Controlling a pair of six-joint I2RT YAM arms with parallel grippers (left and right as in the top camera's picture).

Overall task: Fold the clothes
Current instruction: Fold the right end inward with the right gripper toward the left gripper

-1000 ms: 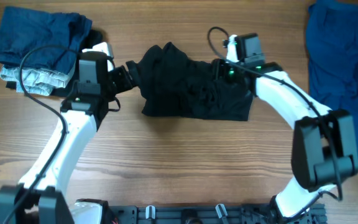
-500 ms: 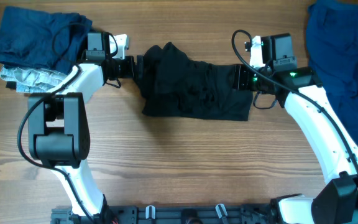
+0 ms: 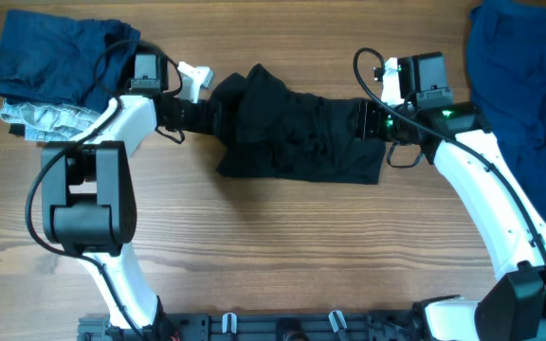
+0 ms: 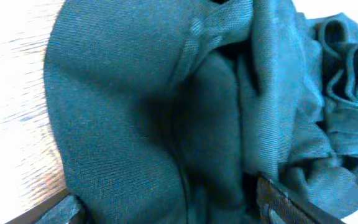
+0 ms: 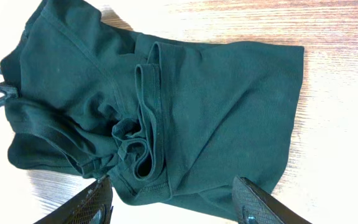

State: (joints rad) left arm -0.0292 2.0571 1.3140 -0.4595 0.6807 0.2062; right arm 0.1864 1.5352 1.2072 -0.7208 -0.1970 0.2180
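A dark crumpled garment (image 3: 292, 137) lies bunched across the middle of the table. My left gripper (image 3: 214, 112) is at its left end; in the left wrist view (image 4: 173, 208) the fingers are wide apart, with the garment's cloth (image 4: 135, 93) between them. My right gripper (image 3: 360, 121) is at the garment's right end. In the right wrist view (image 5: 173, 205) the fingers are open over the near hem of the garment (image 5: 197, 93), which shows a folded band in its middle.
A stack of folded blue clothes (image 3: 60, 52) sits at the back left on a grey patterned piece (image 3: 41, 118). A loose blue garment (image 3: 524, 104) lies along the right edge. Bare wood (image 3: 282, 246) lies in front of the dark garment.
The left arm came down toward the table, then its gripper pushed right into the garment's left end. The right gripper drew back from over the garment to its right end.
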